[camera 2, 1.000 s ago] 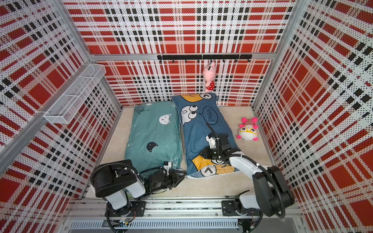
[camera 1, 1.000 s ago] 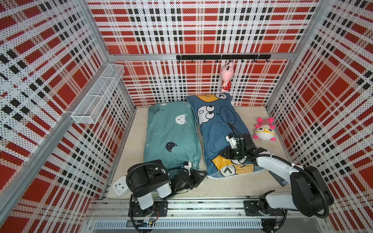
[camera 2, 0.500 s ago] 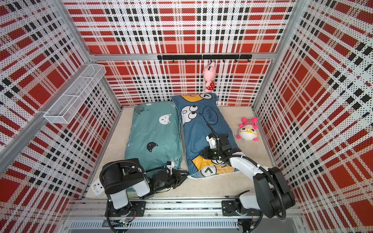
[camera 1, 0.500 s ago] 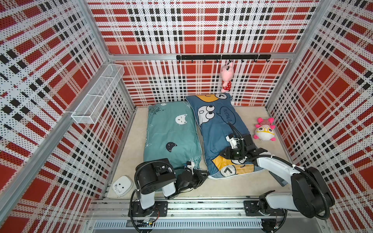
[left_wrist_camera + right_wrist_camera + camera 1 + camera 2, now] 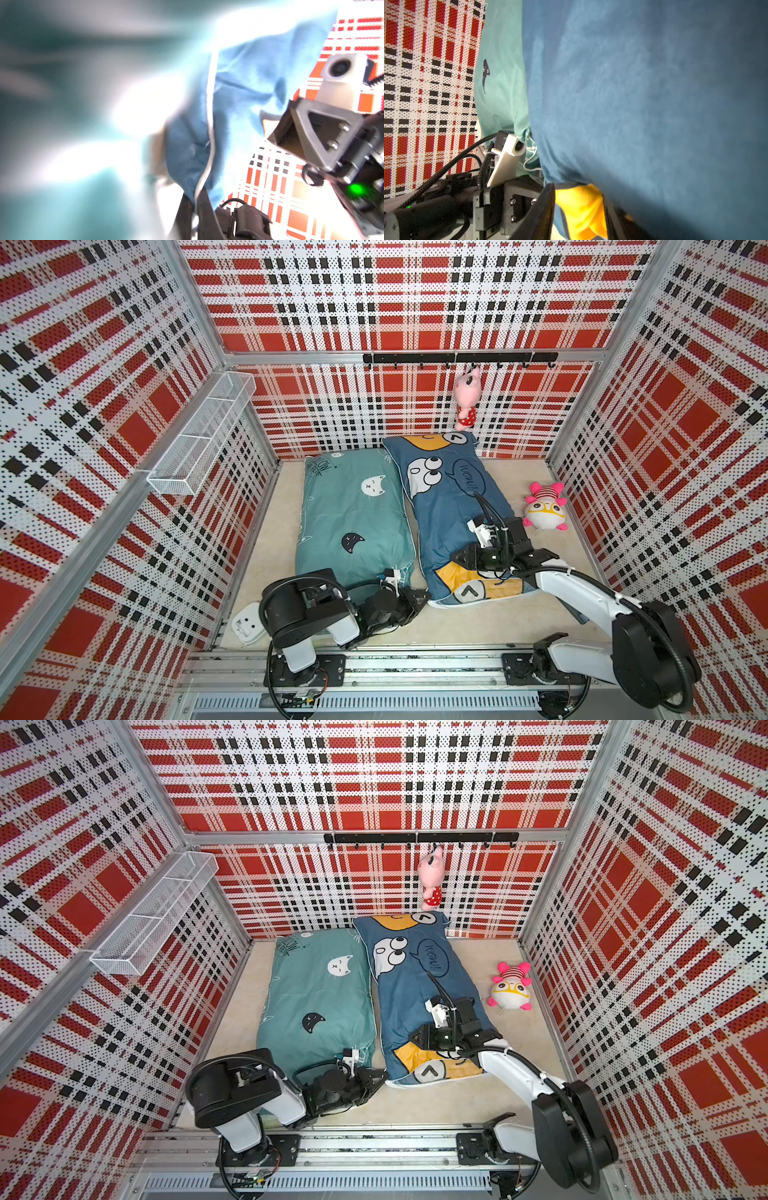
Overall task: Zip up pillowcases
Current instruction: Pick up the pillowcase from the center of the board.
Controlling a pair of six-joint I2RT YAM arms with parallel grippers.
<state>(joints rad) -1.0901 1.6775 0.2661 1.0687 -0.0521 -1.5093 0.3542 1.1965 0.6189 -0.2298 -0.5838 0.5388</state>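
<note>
left wrist view shows the left tool (image 5: 195, 207) clenched on the near corner of the blue pillowcase (image 5: 245, 79), the right tool (image 5: 579, 209) released, jaws apart astride its yellow patch, this pillowcase lying just beside the green pillowcase (image 5: 353, 514) on the tabletop (image 5: 478, 626).
</note>
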